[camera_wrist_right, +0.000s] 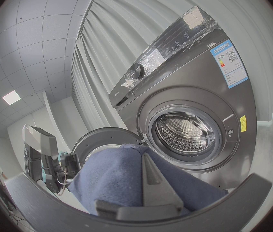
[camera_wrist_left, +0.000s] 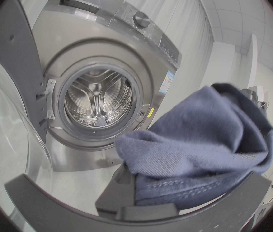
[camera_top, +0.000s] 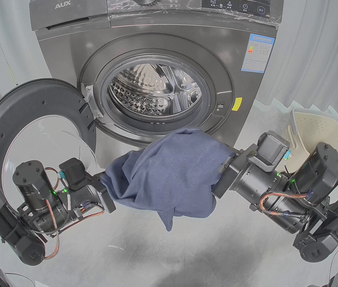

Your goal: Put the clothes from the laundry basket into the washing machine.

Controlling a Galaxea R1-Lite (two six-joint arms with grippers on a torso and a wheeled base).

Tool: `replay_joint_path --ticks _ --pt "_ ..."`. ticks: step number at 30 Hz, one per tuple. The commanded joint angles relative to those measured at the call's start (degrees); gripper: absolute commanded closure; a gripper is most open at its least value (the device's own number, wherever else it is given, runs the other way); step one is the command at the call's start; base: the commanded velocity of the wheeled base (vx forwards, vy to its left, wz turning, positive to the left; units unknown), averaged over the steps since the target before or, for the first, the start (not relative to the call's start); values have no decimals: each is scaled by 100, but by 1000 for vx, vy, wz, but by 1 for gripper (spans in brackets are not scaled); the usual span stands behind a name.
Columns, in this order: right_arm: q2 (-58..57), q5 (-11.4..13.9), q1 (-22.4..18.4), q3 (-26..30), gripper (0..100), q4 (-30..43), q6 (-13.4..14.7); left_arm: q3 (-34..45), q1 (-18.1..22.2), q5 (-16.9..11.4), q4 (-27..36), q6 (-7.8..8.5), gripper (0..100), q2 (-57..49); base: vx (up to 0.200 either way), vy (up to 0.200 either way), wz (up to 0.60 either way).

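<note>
1. Blue garment [camera_top: 173,172] is the nearest item. It is slung in the air between the two arms, in front of the washing machine [camera_top: 157,32] and a little below its opening. It is outside the machine, and no part of it is in the laundry basket [camera_top: 316,128].
2. Left claw [camera_wrist_left: 149,184] is pinching the garment's edge on the robot's left. In the left wrist view one dark finger [camera_wrist_left: 120,190] lies against a folded, stitched hem, and the cloth is heaped over the rest of the claw.
3. Right claw [camera_wrist_right: 136,178] is pinching the opposite side. In the right wrist view one finger [camera_wrist_right: 155,181] lies on top of the bunched cloth. In the head view the fabric covers the claw up to the wrist.
4. In the head view the garment's upper edge overlaps the lower rim of the opening. A narrow tail droops from its underside toward the floor [camera_top: 137,252].
5. Door [camera_top: 29,108] is swung fully open to the robot's left, on its hinge. Its glass bowl sits behind the left arm.
6. Drum [camera_top: 153,88] shows its perforated steel wall and ribs through the round opening.
7. The laundry basket is cream-coloured. It stands on the floor at the robot's right, just beside the machine and behind the right arm.
8. Pale curtain [camera_top: 320,40] hangs behind the machine.
</note>
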Motion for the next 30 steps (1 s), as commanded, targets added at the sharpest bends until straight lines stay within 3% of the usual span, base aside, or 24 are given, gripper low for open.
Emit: replay_joint_path --ticks 1,22,30 --pt "173 -45 58 0 100 -1 25 163 -13 -82 -5 -15 100 -684 0 0 0" --pt "190 -142 -57 115 100 8 52 -92 -206 -91 -5 -50 100 -807 0 0 0" --pt "287 -159 -48 660 100 8 60 -355 -206 -56 -5 -58 100 -851 0 0 0"
